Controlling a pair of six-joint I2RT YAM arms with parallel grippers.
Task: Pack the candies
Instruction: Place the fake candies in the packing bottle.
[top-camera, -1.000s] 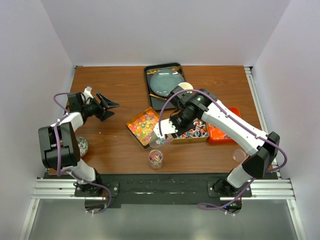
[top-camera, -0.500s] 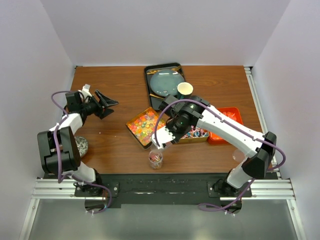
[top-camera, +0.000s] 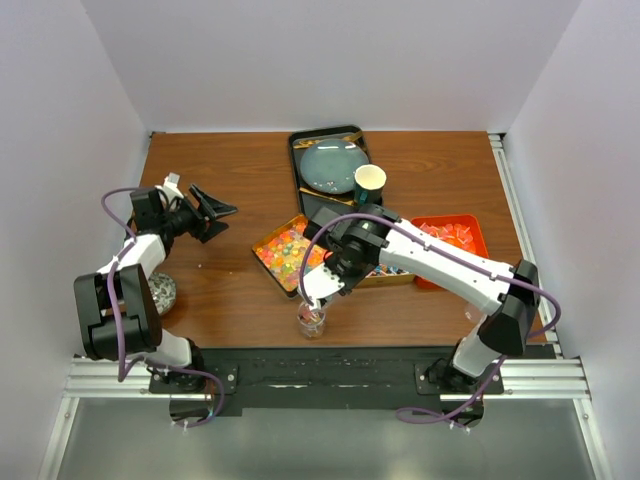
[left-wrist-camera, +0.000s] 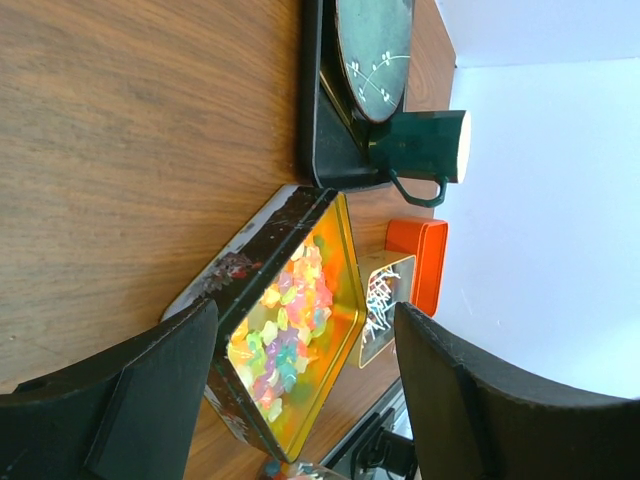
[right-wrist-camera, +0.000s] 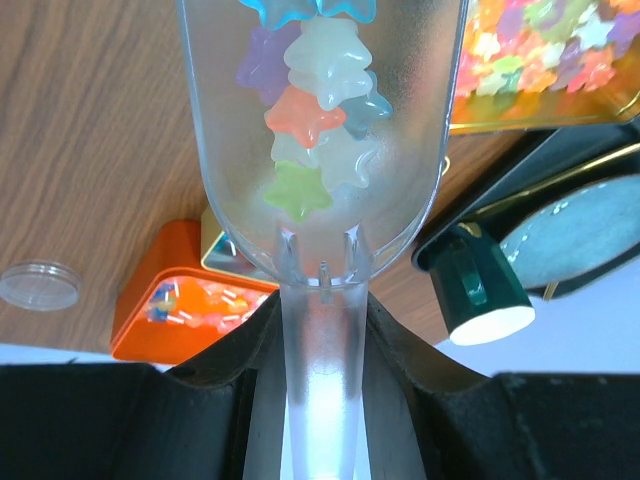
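My right tool (right-wrist-camera: 320, 335) is clenched on the handle of a clear scoop (right-wrist-camera: 320, 200). A small heap of star-shaped candies (right-wrist-camera: 315, 130) lies in its bowl: purple, white, orange, green and blue. In the overhead view the scoop hangs at lower centre, just above a small clear jar (top-camera: 311, 320). The jar stands on the tabletop (top-camera: 220, 290) and holds some coloured pieces. Just above it in the frame, an open tin (top-camera: 283, 249) is full of the same candies. A second tin (top-camera: 395, 272) just beside it on the right holds striped wrapped ones, and an orange box (top-camera: 447, 238) sits further right. At upper centre, a green cup (top-camera: 369, 181) stands at the corner of a black tray (top-camera: 296, 160) carrying a plate (top-camera: 328, 165). My left tool (top-camera: 208, 212) is released, fingers spread wide, in the left of the frame, well apart from the tins.
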